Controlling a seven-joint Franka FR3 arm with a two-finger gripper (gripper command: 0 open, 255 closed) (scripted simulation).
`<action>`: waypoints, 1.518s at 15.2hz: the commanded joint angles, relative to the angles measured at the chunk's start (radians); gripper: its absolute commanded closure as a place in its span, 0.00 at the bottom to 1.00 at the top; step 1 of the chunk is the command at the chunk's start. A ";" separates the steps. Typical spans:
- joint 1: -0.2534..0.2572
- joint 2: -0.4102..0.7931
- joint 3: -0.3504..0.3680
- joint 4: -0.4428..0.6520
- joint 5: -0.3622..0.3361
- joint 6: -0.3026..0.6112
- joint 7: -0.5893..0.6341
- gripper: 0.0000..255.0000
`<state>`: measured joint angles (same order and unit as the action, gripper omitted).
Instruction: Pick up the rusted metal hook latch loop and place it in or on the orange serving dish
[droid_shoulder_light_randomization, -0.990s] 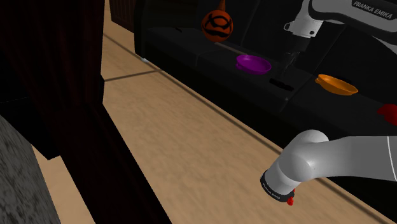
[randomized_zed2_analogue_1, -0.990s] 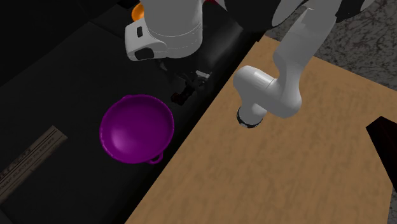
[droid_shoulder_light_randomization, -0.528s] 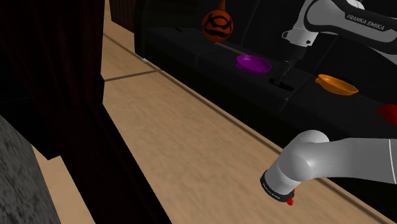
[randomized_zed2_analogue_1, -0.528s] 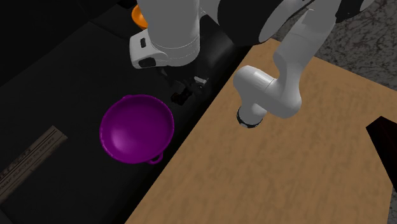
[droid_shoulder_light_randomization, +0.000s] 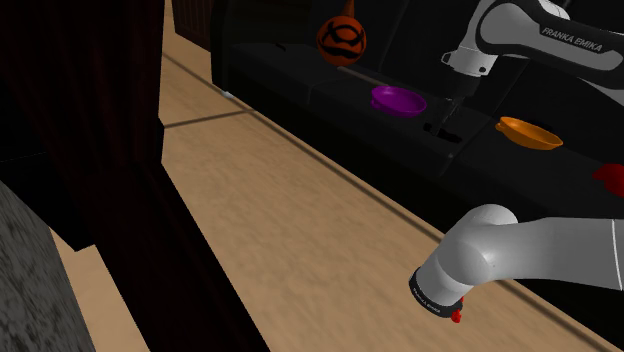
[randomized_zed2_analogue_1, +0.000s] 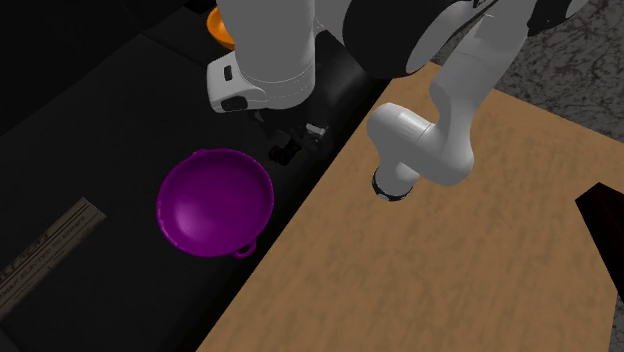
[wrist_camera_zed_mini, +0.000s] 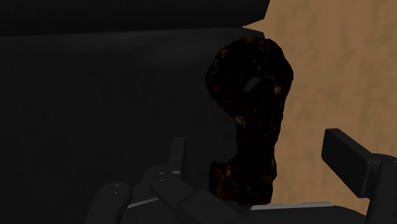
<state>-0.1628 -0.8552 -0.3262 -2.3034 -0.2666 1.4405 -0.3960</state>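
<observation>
The rusted hook latch (wrist_camera_zed_mini: 248, 114) is a dark, brown-flecked piece lying on the black surface near its edge. In the wrist view it lies between my gripper's (wrist_camera_zed_mini: 254, 149) two fingers, which stand apart without touching it. In the shoulder view the gripper (droid_shoulder_light_randomization: 447, 117) hangs just over the latch (droid_shoulder_light_randomization: 440, 131), between the purple bowl and the orange serving dish (droid_shoulder_light_randomization: 530, 132). The second exterior view has the gripper (randomized_zed2_analogue_1: 286, 140) low over the latch (randomized_zed2_analogue_1: 282, 153), and the orange dish (randomized_zed2_analogue_1: 219, 22) peeks out behind the white hand.
A purple bowl (droid_shoulder_light_randomization: 398, 100) (randomized_zed2_analogue_1: 215, 200) sits close to the latch. An orange ball with black markings (droid_shoulder_light_randomization: 342, 38) stands further back, and a red object (droid_shoulder_light_randomization: 610, 176) lies at the shoulder view's right. Tan wooden floor (droid_shoulder_light_randomization: 300, 210) borders the black surface.
The hand has tilted and come down toward the latch, most of it in the first half second. The latch, bowl and dish have not moved.
</observation>
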 joint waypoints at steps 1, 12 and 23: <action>0.000 0.000 0.000 0.000 0.000 0.000 0.000 1.00; 0.003 0.010 0.004 0.033 0.004 -0.023 -0.002 1.00; 0.017 0.077 0.023 0.224 0.026 -0.148 -0.017 1.00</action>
<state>-0.1473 -0.7848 -0.3048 -2.0958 -0.2419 1.3033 -0.4120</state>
